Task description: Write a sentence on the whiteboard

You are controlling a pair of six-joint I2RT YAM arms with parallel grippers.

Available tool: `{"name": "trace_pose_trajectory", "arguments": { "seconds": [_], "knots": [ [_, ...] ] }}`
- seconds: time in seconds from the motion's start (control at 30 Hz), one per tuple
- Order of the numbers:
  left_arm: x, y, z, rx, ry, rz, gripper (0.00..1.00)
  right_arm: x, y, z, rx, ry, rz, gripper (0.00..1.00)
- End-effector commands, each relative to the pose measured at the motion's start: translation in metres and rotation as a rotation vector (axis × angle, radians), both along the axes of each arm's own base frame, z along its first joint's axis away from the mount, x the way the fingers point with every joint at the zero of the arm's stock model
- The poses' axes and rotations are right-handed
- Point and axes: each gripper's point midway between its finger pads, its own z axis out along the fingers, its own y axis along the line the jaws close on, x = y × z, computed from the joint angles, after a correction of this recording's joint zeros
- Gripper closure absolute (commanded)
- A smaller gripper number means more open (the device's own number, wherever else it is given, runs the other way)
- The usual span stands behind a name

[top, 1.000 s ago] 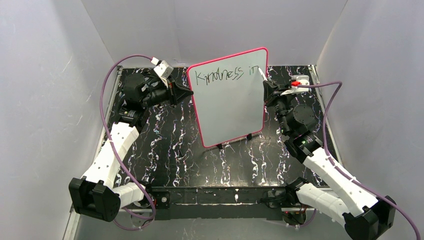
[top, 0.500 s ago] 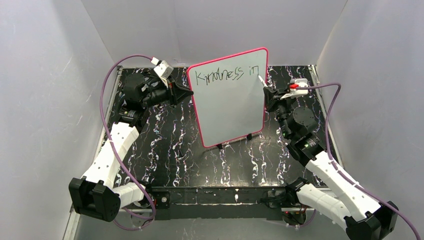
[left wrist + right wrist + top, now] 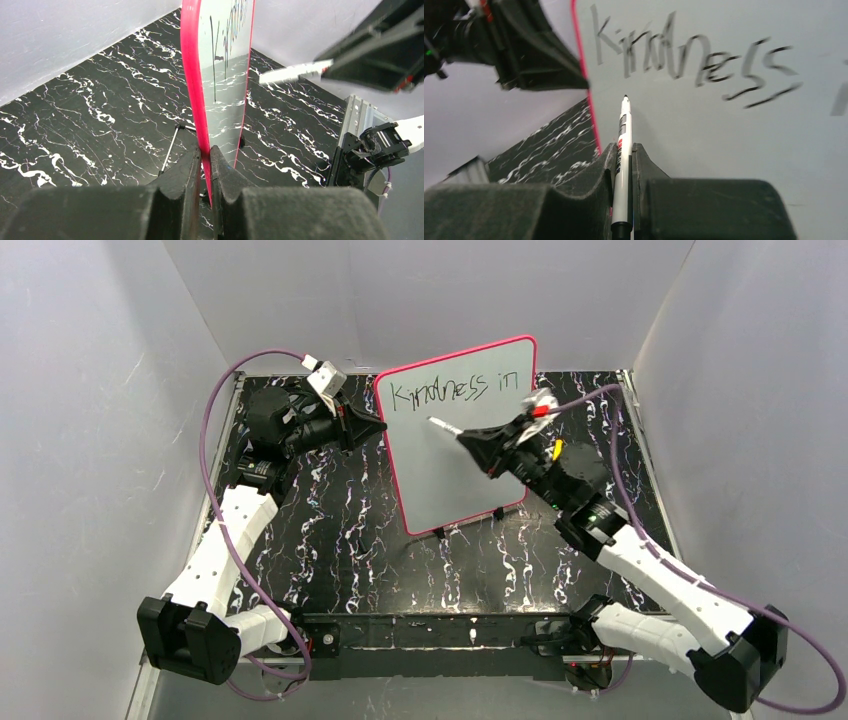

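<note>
The whiteboard is white with a pink-red frame, its sentence in dark strokes. The worktop is black with white marble veins. The marker is white.

Marker before whiteboard, below sentence

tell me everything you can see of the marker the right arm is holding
The slim white plastic-looking marker is uncapped, with a small black tip and red and dark print on its barrel. It is clamped by its barrel in the right end effector, pointing at the white pink-framed whiteboard, tip just below the start of the dark handwritten sentence. Whether the tip touches the board cannot be told.
</note>
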Motion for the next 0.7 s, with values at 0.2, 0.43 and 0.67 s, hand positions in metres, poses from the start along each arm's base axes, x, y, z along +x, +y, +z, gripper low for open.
{"name": "trace_pose_trajectory", "arguments": {
  "seconds": [0.2, 0.43, 0.67],
  "knots": [
    [-0.014, -0.002, -0.005, 0.007, 0.02, -0.034, 1.0, -0.025, 0.053, 0.005, 0.057, -0.045, 0.112, 0.99],
    [-0.014, -0.003, -0.006, 0.007, 0.024, -0.04, 1.0, -0.016, 0.062, -0.009, 0.045, -0.023, 0.099, 0.99],
    [-0.014, -0.003, -0.005, 0.006, 0.022, -0.042, 1.0, -0.011, 0.066, -0.016, 0.038, -0.01, 0.093, 0.99]
  ]
}}
